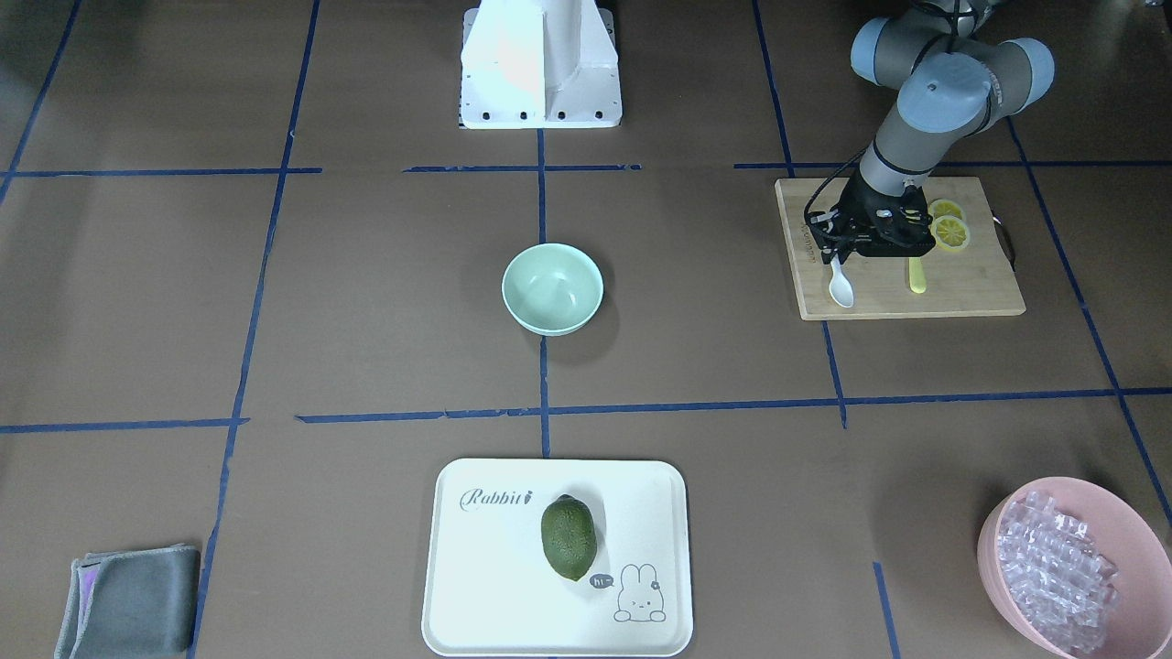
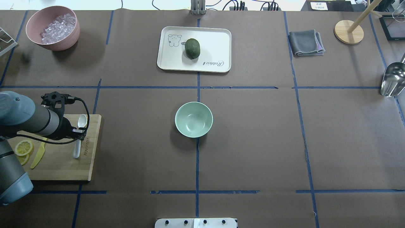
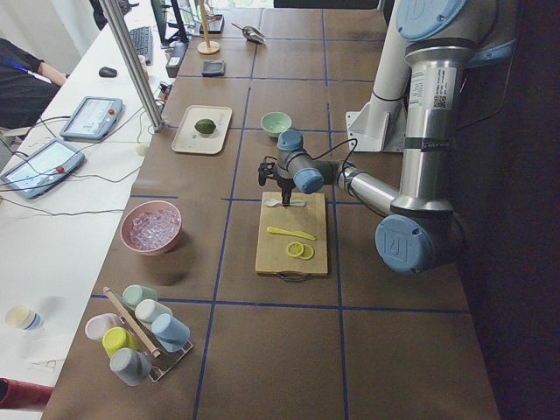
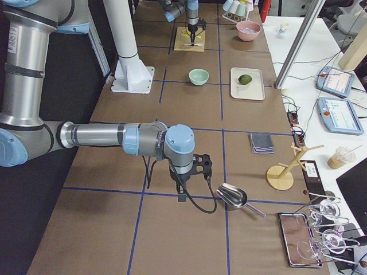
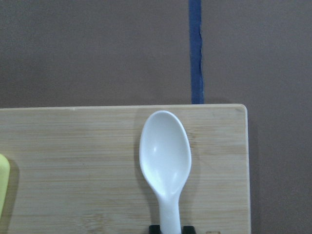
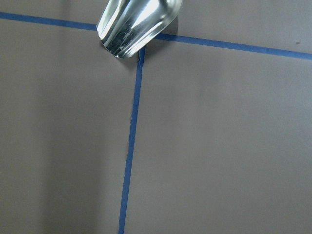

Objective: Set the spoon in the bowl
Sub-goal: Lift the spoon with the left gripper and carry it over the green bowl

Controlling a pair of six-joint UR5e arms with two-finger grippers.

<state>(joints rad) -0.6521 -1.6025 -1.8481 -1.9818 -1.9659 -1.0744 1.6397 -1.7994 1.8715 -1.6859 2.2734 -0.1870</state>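
The white spoon lies on a wooden cutting board at the table's left, scoop pointing away from the robot. My left gripper sits low over the board with its fingertips pressed against both sides of the spoon's handle. It also shows in the front view, with the spoon below it. The mint-green bowl stands empty at the table's middle, well apart from the board. My right gripper shows only in the right side view, so I cannot tell whether it is open or shut.
A yellow plastic knife and lemon slices lie on the board. A pink bowl of clear pieces, a white tray with a green fruit, a grey cloth and a metal scoop stand around.
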